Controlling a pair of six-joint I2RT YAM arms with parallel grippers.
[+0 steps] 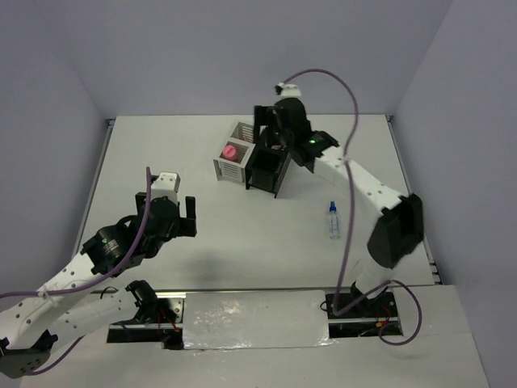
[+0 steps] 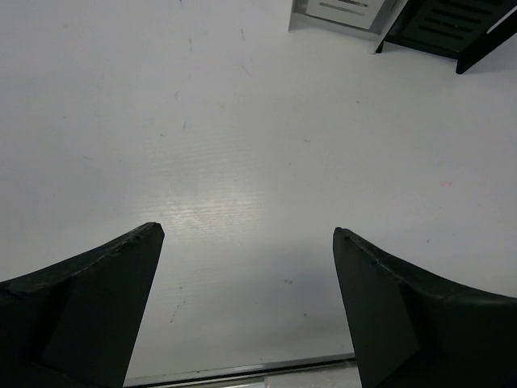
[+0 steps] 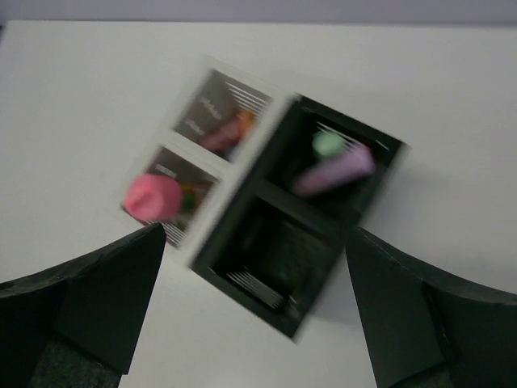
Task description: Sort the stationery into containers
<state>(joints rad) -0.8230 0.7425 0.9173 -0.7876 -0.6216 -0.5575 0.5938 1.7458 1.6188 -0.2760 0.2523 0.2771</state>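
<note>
White tabletop (image 1: 242, 250): right claw (image 3: 254, 233), spread wide and empty, blocks the black box (image 1: 266, 179) at upper centre, and its own view blurs the pens (image 3: 335, 171) inside. Left claw (image 2: 247, 229) is released lower left; bottle (image 1: 334, 220) lies loose mid-right.

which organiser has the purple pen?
The black organiser: the purple pen leans in one compartment beside a green cap. The white organiser holds a pink tube and an orange item.

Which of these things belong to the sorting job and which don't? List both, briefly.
Job: white organiser, black organiser, pink tube and purple pen already inside them, blue-capped bottle on the table, not yet sorted.
Not job: purple cables, silver sheet at the near edge.
</note>
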